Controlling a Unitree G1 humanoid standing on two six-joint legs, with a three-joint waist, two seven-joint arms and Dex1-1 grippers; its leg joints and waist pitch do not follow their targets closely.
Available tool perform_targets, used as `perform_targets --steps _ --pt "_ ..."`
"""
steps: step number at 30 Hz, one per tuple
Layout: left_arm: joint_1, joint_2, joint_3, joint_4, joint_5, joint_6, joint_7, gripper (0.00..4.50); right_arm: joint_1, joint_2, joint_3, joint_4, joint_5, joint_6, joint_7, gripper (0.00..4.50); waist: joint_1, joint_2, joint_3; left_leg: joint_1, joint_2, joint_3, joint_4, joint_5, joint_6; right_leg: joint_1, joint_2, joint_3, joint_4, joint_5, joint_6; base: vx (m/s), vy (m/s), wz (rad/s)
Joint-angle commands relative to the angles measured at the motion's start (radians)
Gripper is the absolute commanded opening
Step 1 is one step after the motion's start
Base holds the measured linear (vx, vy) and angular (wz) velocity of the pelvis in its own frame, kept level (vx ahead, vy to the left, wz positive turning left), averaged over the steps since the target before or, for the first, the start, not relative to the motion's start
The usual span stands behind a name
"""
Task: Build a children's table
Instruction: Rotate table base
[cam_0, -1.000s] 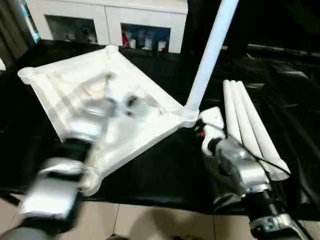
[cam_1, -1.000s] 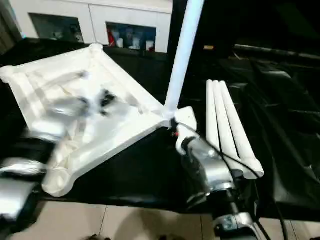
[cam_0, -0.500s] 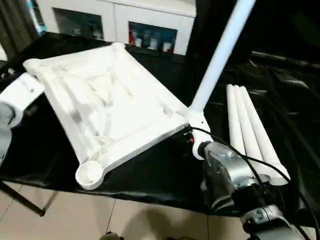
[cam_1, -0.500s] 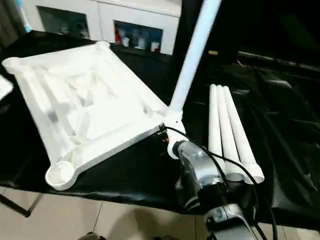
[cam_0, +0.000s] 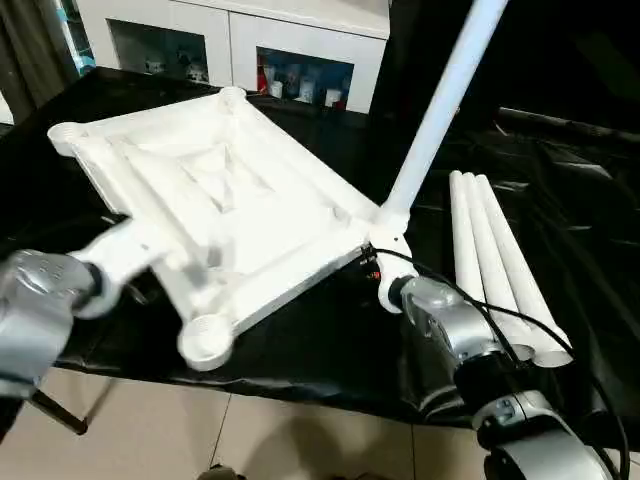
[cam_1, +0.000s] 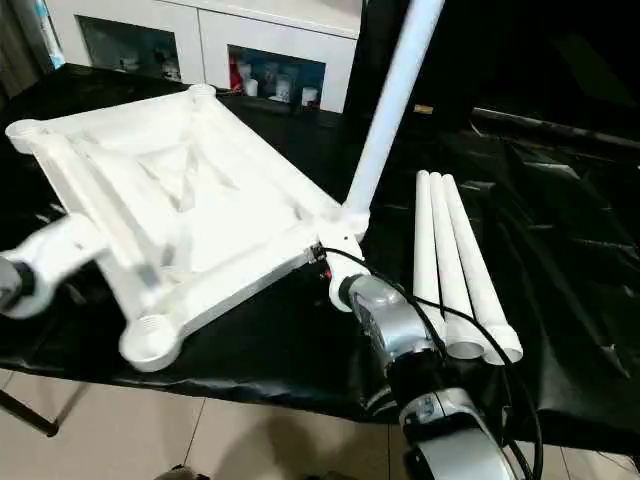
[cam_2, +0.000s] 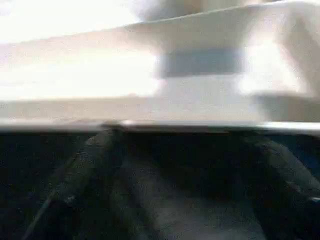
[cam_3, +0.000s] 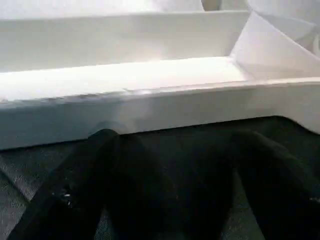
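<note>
The white tabletop (cam_0: 230, 190) lies upside down on the black-covered table, ribbed underside up. One white leg (cam_0: 435, 110) stands in its near right corner socket and leans up and away. Three loose legs (cam_0: 495, 260) lie side by side to the right. My left gripper (cam_2: 185, 135) is open, its black fingers (cam_2: 85, 175) spread just short of the tabletop's near left edge. Beside the corner with the standing leg, my right gripper (cam_3: 175, 137) is also open and faces the tabletop's near rim (cam_3: 150, 107). Nothing lies between either pair of fingers.
A white cabinet (cam_0: 230, 40) with glass doors stands behind the table. The black cloth (cam_0: 320, 340) ends at the near edge, with tiled floor (cam_0: 250, 440) below. A black cable (cam_0: 480, 320) runs along my right forearm.
My left arm left its place above the tabletop, swung out left and came back low at the near left edge, its fingers spreading. My right gripper has closed in on the leg's corner.
</note>
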Motion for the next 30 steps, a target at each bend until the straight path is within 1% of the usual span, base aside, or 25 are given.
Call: perform_targets --steps 1,2,3,4,5,6,7,8,9,10,11,12,13,14,15,16,17,18,20,21,22,23,25,27,30 --pt "0.01 -0.013 -0.034 -0.06 -0.032 -0.003 -0.03 4.31 -0.006 -0.01 -0.024 -0.04 0.015 0.004 -0.005 3.84 -0.003 0.057 -0.062 0.022 0.064 -0.034 -0.078 -0.226 -0.071 0.041 -0.083 0.075 -0.064 -0.211 -0.174 0.0 0.0 0.0" --pt "0.013 -0.019 -0.052 -0.094 -0.037 0.007 -0.033 4.4 0.005 -0.016 -0.027 -0.1 0.007 0.042 -0.032 3.84 -0.006 0.046 -0.064 0.02 0.064 -0.033 -0.078 -0.213 -0.071 0.044 -0.079 0.074 -0.062 -0.182 -0.177 0.0 0.0 0.0" --pt "0.012 -0.019 -0.058 -0.103 -0.036 0.012 -0.032 4.47 0.008 -0.019 -0.027 -0.12 0.001 0.056 -0.044 3.84 -0.004 0.048 -0.065 0.023 0.064 -0.031 -0.078 -0.2 -0.072 0.043 -0.077 0.073 -0.06 -0.16 -0.178 0.0 0.0 0.0" --pt "0.009 -0.024 -0.066 -0.124 -0.034 0.02 -0.028 4.47 0.016 -0.024 -0.033 -0.175 -0.012 0.1 -0.075 3.84 -0.005 0.046 -0.065 0.023 0.063 -0.03 -0.076 -0.194 -0.071 0.043 -0.076 0.073 -0.058 -0.154 -0.18 0.0 0.0 0.0" --pt "0.008 -0.028 -0.069 -0.135 -0.033 0.024 -0.026 4.47 0.02 -0.027 -0.037 -0.205 -0.017 0.125 -0.091 3.84 -0.005 0.057 -0.064 0.021 0.062 -0.03 -0.077 -0.186 -0.075 0.046 -0.073 0.074 -0.058 -0.138 -0.176 0.0 0.0 0.0" --pt "-0.001 -0.041 -0.073 -0.148 -0.033 0.034 -0.02 4.47 0.025 -0.035 -0.045 -0.256 -0.032 0.175 -0.119 3.84 -0.005 0.057 -0.064 0.019 0.06 -0.032 -0.077 -0.18 -0.078 0.05 -0.072 0.073 -0.056 -0.14 -0.17 0.0 0.0 0.0" --pt "-0.005 -0.047 -0.075 -0.155 -0.033 0.041 -0.018 4.47 0.027 -0.039 -0.049 -0.279 -0.04 0.198 -0.133 3.84 -0.006 0.056 -0.064 0.021 0.06 -0.03 -0.077 -0.179 -0.079 0.049 -0.071 0.074 -0.057 -0.141 -0.168 0.0 0.0 0.0" --pt "-0.023 -0.065 -0.085 -0.176 -0.041 0.051 -0.018 4.47 0.035 -0.05 -0.07 -0.352 -0.016 0.271 -0.119 3.84 -0.007 0.057 -0.063 0.022 0.058 -0.03 -0.076 -0.185 -0.081 0.049 -0.069 0.074 -0.059 -0.152 -0.161 0.0 0.0 0.0" --pt "-0.029 -0.075 -0.087 -0.18 -0.048 0.055 -0.02 4.47 0.038 -0.052 -0.078 -0.373 -0.007 0.285 -0.114 3.84 -0.004 0.056 -0.064 0.02 0.058 -0.031 -0.075 -0.185 -0.077 0.051 -0.072 0.074 -0.058 -0.155 -0.159 0.0 0.0 0.0" --pt "-0.041 -0.093 -0.092 -0.184 -0.06 0.058 -0.02 4.47 0.043 -0.057 -0.094 -0.413 0.007 0.316 -0.109 3.84 -0.005 0.061 -0.062 0.019 0.056 -0.031 -0.076 -0.193 -0.076 0.05 -0.071 0.074 -0.062 -0.169 -0.154 0.0 0.0 0.0" --pt "-0.047 -0.103 -0.096 -0.184 -0.064 0.058 -0.02 4.47 0.045 -0.059 -0.101 -0.435 0.012 0.336 -0.108 3.84 -0.004 0.06 -0.062 0.022 0.056 -0.03 -0.075 -0.197 -0.076 0.049 -0.07 0.074 -0.063 -0.173 -0.151 0.0 0.0 0.0" --pt "-0.056 -0.121 -0.106 -0.178 -0.065 0.057 -0.015 4.47 0.049 -0.063 -0.112 -0.469 0.017 0.361 -0.11 3.84 -0.002 0.059 -0.063 0.02 0.056 -0.032 -0.073 -0.194 -0.074 0.05 -0.073 0.073 -0.062 -0.175 -0.151 0.0 0.0 0.0" --pt "-0.061 -0.13 -0.114 -0.173 -0.063 0.053 -0.011 4.47 0.053 -0.068 -0.116 -0.488 0.014 0.376 -0.115 3.84 -0.003 0.057 -0.063 0.017 0.055 -0.031 -0.074 -0.188 -0.071 0.052 -0.072 0.073 -0.064 -0.177 -0.148 0.0 0.0 0.0" --pt "-0.074 -0.168 -0.135 -0.144 -0.052 0.035 0.015 4.47 0.063 -0.08 -0.13 -0.541 0.007 0.444 -0.129 3.84 -0.009 0.066 -0.061 0.017 0.053 -0.031 -0.073 -0.197 -0.071 0.051 -0.07 0.073 -0.068 -0.177 -0.148 0.0 0.0 0.0" --pt "-0.08 -0.182 -0.144 -0.133 -0.048 0.03 0.026 4.5 0.067 -0.086 -0.135 -0.564 0.006 0.476 -0.138 4.12 -0.006 0.07 -0.062 0.022 0.052 -0.031 -0.072 -0.202 -0.07 0.051 -0.065 0.072 -0.072 -0.188 -0.14 0.0 0.0 0.0" --pt "-0.084 -0.193 -0.152 -0.124 -0.045 0.025 0.034 4.5 0.07 -0.089 -0.142 -0.584 0.007 0.509 -0.146 4.12 -0.004 0.067 -0.063 0.023 0.053 -0.031 -0.071 -0.201 -0.068 0.05 -0.068 0.073 -0.07 -0.189 -0.141 0.0 0.0 0.0" --pt "-0.088 -0.213 -0.159 -0.114 -0.047 0.015 0.041 4.5 0.073 -0.09 -0.162 -0.615 0.008 0.574 -0.163 4.19 -0.004 0.066 -0.065 0.016 0.051 -0.033 -0.071 -0.187 -0.062 0.057 -0.071 0.073 -0.066 -0.197 -0.143 0.0 0.0 0.0" --pt "-0.09 -0.225 -0.161 -0.111 -0.05 0.015 0.044 4.5 0.075 -0.09 -0.174 -0.634 0.01 0.613 -0.172 4.19 -0.005 0.072 -0.065 0.014 0.049 -0.033 -0.07 -0.174 -0.057 0.058 -0.07 0.074 -0.07 -0.203 -0.138 0.0 0.0 0.0" --pt "-0.098 -0.265 -0.168 -0.089 -0.048 0.005 0.066 4.5 0.081 -0.096 -0.207 -0.694 0.002 0.73 -0.193 4.41 -0.005 0.072 -0.067 0.016 0.049 -0.033 -0.068 -0.159 -0.054 0.059 -0.067 0.074 -0.069 -0.201 -0.134 0.0 0.0 0.0" --pt "-0.099 -0.277 -0.172 -0.077 -0.048 -0.001 0.075 4.5 0.082 -0.1 -0.219 -0.717 -0.005 0.777 -0.2 4.41 -0.006 0.072 -0.065 0.015 0.048 -0.032 -0.068 -0.159 -0.053 0.057 -0.065 0.073 -0.07 -0.205 -0.133 0.0 0.0 0.0" --pt "-0.099 -0.282 -0.173 -0.072 -0.05 -0.004 0.078 4.5 0.082 -0.103 -0.224 -0.727 -0.008 0.799 -0.203 4.41 -0.004 0.071 -0.067 0.016 0.048 -0.032 -0.068 -0.158 -0.051 0.058 -0.067 0.072 -0.071 -0.208 -0.131 0.0 0.0 0.0" --pt "-0.1 -0.281 -0.181 -0.066 -0.045 -0.007 0.08 4.5 0.083 -0.103 -0.237 -0.744 -0.006 0.822 -0.209 4.41 -0.003 0.073 -0.066 0.017 0.048 -0.032 -0.068 -0.161 -0.049 0.056 -0.069 0.072 -0.073 -0.225 -0.127 0.0 0.0 0.0" --pt "-0.103 -0.287 -0.192 -0.053 -0.043 -0.009 0.083 4.5 0.08 -0.103 -0.259 -0.779 -0.002 0.88 -0.218 4.41 -0.003 0.072 -0.067 0.017 0.048 -0.033 -0.068 -0.154 -0.047 0.056 -0.07 0.072 -0.073 -0.236 -0.118 0.0 0.0 0.0" --pt "-0.103 -0.292 -0.195 -0.044 -0.037 -0.017 0.091 4.5 0.077 -0.105 -0.266 -0.787 -0.005 0.894 -0.223 4.41 -0.005 0.073 -0.066 0.017 0.048 -0.033 -0.067 -0.155 -0.046 0.054 -0.069 0.071 -0.076 -0.246 -0.114 0.0 0.0 0.0" --pt "-0.116 -0.317 -0.196 0.009 -0.02 -0.058 0.129 4.5 0.062 -0.101 -0.294 -0.807 0.004 0.959 -0.236 4.41 -0.005 0.076 -0.067 0.018 0.047 -0.032 -0.066 -0.155 -0.044 0.053 -0.067 0.072 -0.078 -0.25 -0.112 0.0 0.0 0.0"
